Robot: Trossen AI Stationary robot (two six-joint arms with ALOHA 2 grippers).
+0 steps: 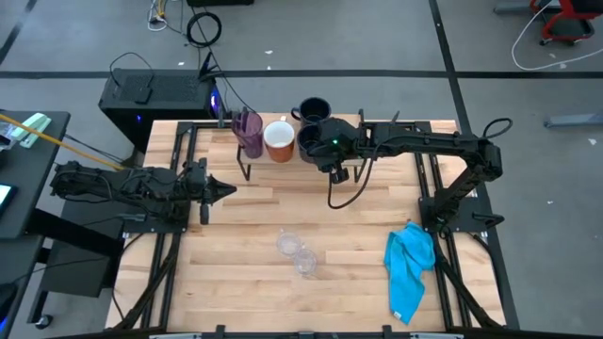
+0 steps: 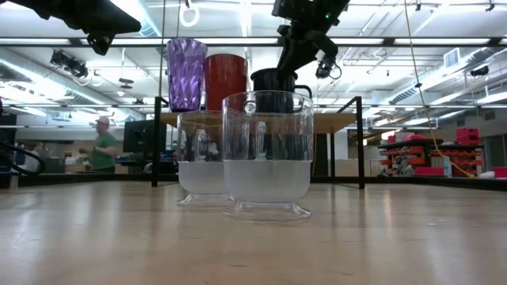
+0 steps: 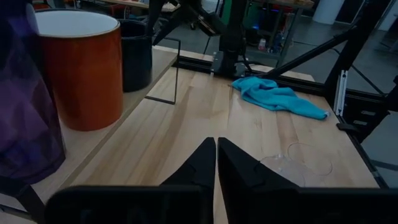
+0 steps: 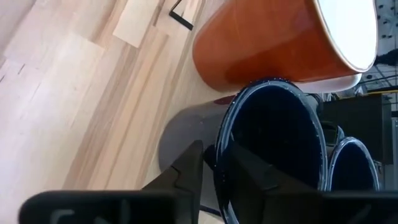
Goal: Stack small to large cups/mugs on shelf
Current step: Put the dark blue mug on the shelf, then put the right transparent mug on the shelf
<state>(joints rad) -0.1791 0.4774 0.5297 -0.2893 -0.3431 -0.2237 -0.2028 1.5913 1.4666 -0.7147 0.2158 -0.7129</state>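
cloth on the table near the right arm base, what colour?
The cloth is bright blue-turquoise, plain with no pattern. Shows best in the high view.

Glossy dark-glazed mug (image 4: 273,149); glossy orange mug (image 3: 81,68); clear plastic cups (image 2: 267,154); pale wood tabletop (image 1: 283,212); blue cloth (image 1: 410,268).

The light wood worktop (image 1: 245,226) carries the shelf (image 1: 247,158) at its far edge. Two small clear cups (image 1: 297,252) stand touching near the middle front, and a blue cloth (image 1: 410,268) lies crumpled at the near right.
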